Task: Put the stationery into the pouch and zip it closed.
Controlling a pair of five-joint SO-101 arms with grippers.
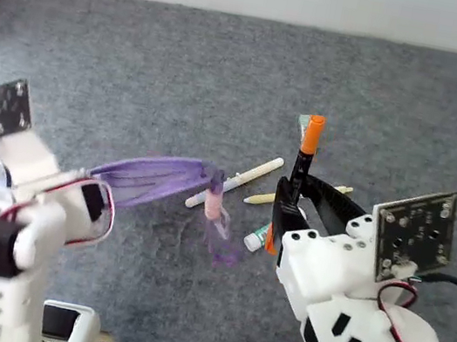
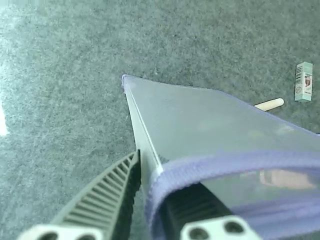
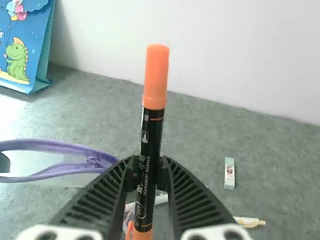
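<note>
My left gripper [image 2: 150,172] is shut on the rim of a clear pouch [image 2: 200,130] with a purple zip edge, holding it off the carpet with the mouth open. From above, the pouch [image 1: 161,179] stretches from that gripper [image 1: 102,186] toward the middle, with a pink item [image 1: 213,206] at its far end. My right gripper [image 3: 147,162] is shut on a black marker [image 3: 150,135] with an orange cap, held upright. In the high view the marker [image 1: 308,145] stands to the right of the pouch. A white pen [image 1: 240,179] and a cream pen [image 1: 295,197] lie on the carpet between them.
Grey carpet [image 1: 228,73] covers the table up to a white wall. A small green and white eraser [image 3: 229,173] lies beyond the right gripper, and the eraser [image 2: 303,82] also lies past the pouch. A blue gift bag [image 3: 25,45] leans on the wall.
</note>
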